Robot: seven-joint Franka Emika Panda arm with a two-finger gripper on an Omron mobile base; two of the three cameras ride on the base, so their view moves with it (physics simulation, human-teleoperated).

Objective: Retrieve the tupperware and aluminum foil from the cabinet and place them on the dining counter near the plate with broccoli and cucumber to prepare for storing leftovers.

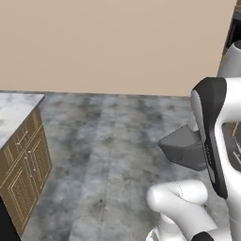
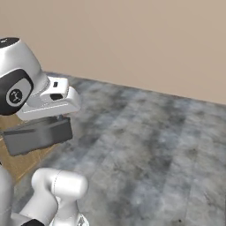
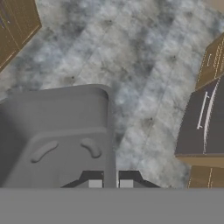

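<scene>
A grey tupperware [image 3: 57, 131] hangs in the air over the floor, and my gripper [image 3: 110, 183] is shut on its right rim. In the hand view the two dark fingertips [image 3: 93, 180] pinch the thin wall from both sides. The right base view shows the tupperware [image 2: 37, 134] hanging just under the white hand [image 2: 50, 99], at the left. It also appears in the left base view as a tupperware [image 1: 184, 148] partly hidden behind the arm's dark-faced link. The aluminum foil and the plate with broccoli and cucumber are out of view.
A wooden cabinet [image 1: 23, 174] with a marble counter top [image 1: 14, 110] stands at the left. The grey stone floor [image 1: 103, 150] stretches to a beige wall [image 1: 117, 42]. Below the hand, wooden fronts [image 3: 15, 22] and a dark panel with a bar handle [image 3: 205, 118] flank the floor.
</scene>
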